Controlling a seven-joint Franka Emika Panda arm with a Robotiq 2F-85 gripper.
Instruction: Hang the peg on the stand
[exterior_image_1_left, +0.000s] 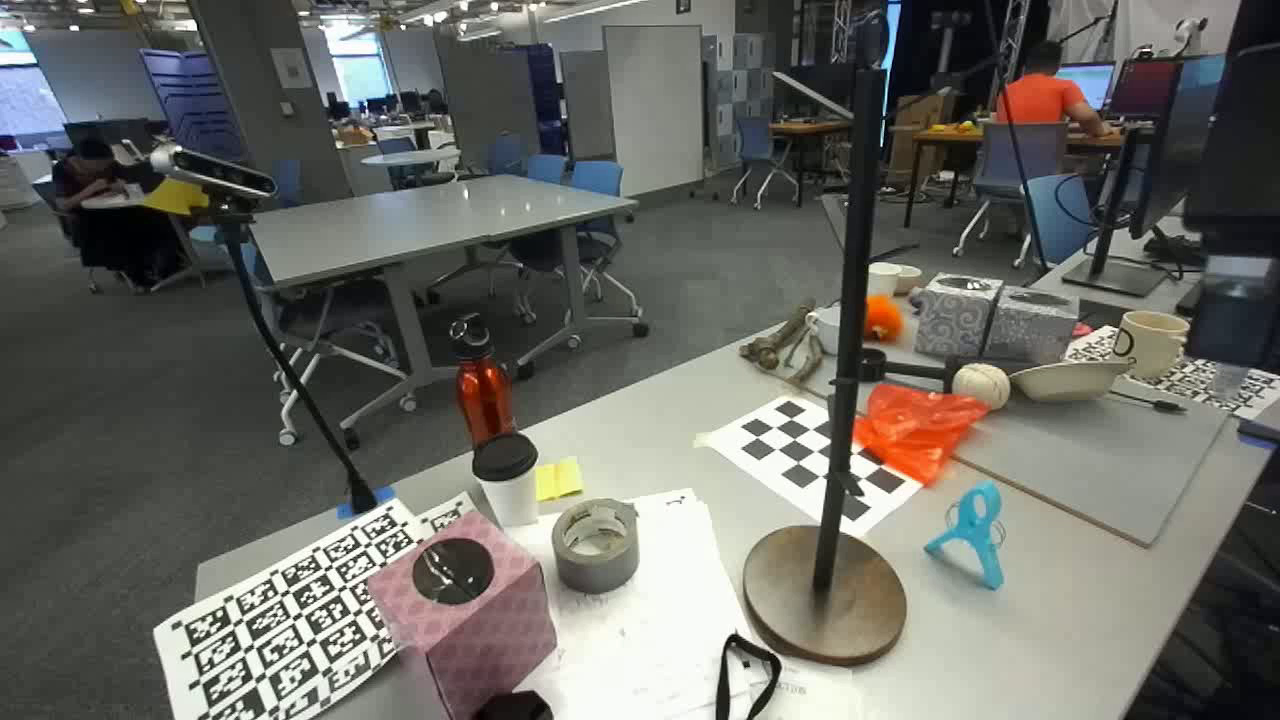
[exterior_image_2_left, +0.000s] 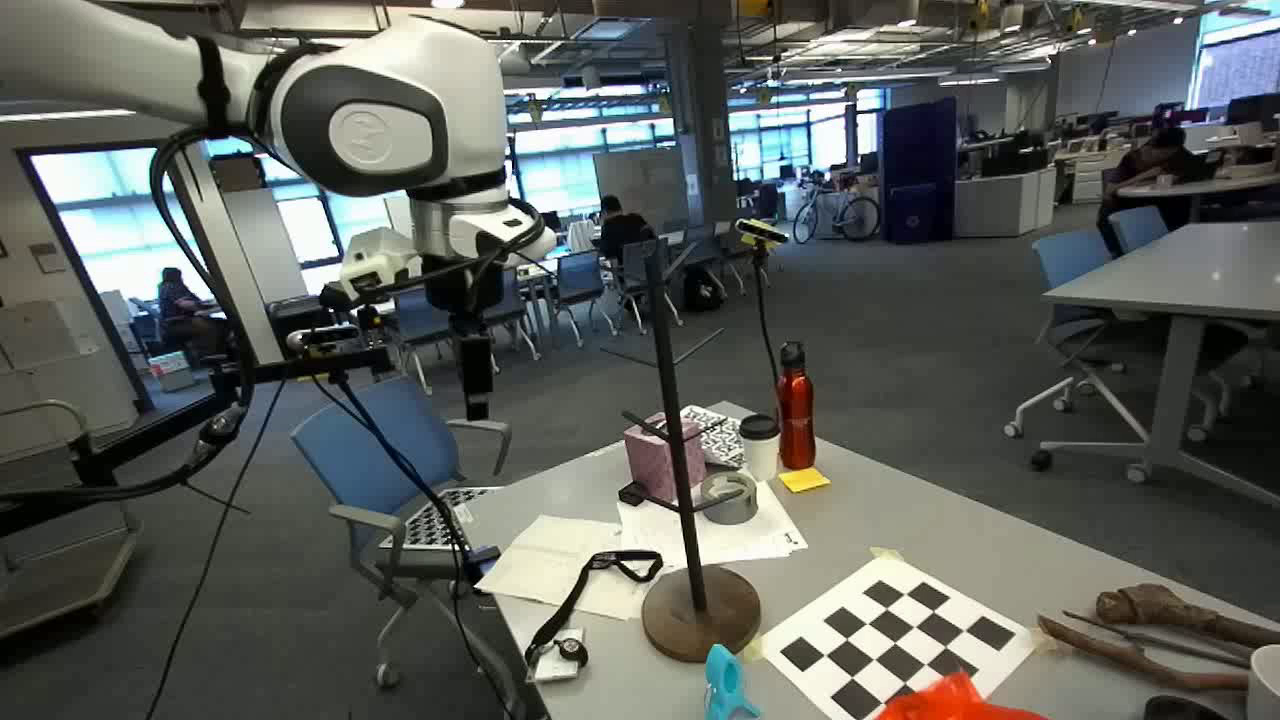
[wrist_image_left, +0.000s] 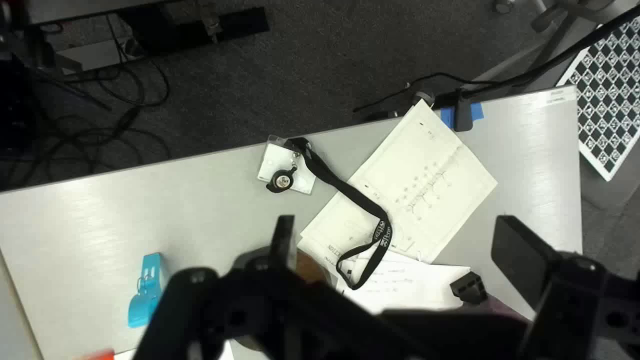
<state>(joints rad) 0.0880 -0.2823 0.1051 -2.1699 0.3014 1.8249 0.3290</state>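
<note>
The grey table (exterior_image_1_left: 1075, 640) carries the stand (exterior_image_1_left: 852, 350) on its round brown base (exterior_image_1_left: 800, 615), with the blue peg (wrist_image_left: 140, 309) near it. Close by lie a checkerboard sheet (exterior_image_2_left: 890, 640) (taped at several corners), loose papers (wrist_image_left: 435, 220), and a black lanyard (wrist_image_left: 360, 199), partly across the papers, its badge (wrist_image_left: 304, 180) on bare table. A red bottle (exterior_image_2_left: 797, 415) stands near yellow sticky notes (exterior_image_2_left: 805, 480); whether the lidded cup (exterior_image_2_left: 761, 462) meets table or paper is hard to tell.

Tape roll (exterior_image_1_left: 595, 573), papers (exterior_image_1_left: 655, 610) beneath it; pink tissue box (exterior_image_1_left: 485, 635) beside it; lidded cup (exterior_image_1_left: 509, 482) near; red bottle (exterior_image_1_left: 484, 395) farther off.
</note>
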